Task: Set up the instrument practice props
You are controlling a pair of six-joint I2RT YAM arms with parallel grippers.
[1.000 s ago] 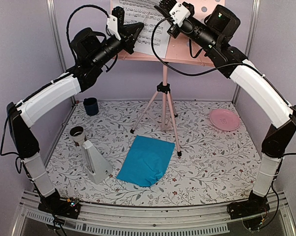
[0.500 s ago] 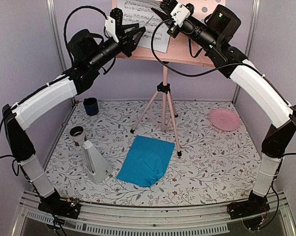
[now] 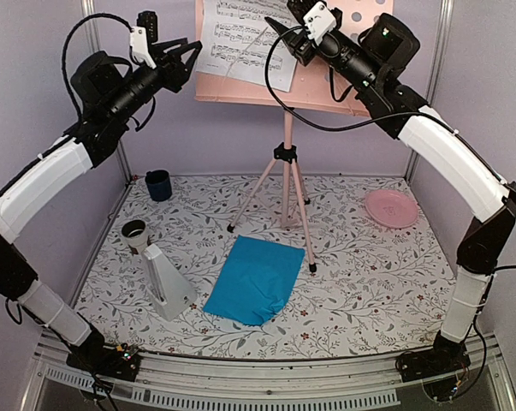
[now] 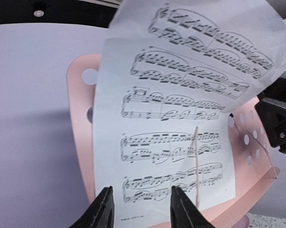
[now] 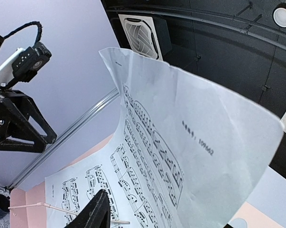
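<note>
**A:** What is lying nearest the arm bases?

**B:** One bright blue sheet is lying flat on the table. One white metronome is sitting just to its left.

**A:** And behind those?

**B:** One pink music stand is standing on its tripod mid-table. One pink plate is lying off to the right, and one dark blue cup is sitting at the far left.

**A:** Where is the white sheet?

**B:** One white sheet is leaning on the stand's hole-punched tray, with its top curling forward.

**A:** And the two grippers?

**B:** The left gripper is hanging to the left of the tray, apart from the sheet. Its fingers are spreading wide with nothing between them. The right gripper is hovering at the sheet's upper right edge. One finger is showing clearly there, and the curled paper is hiding most of the other. It is partly open and is not pinching the sheet.
</note>
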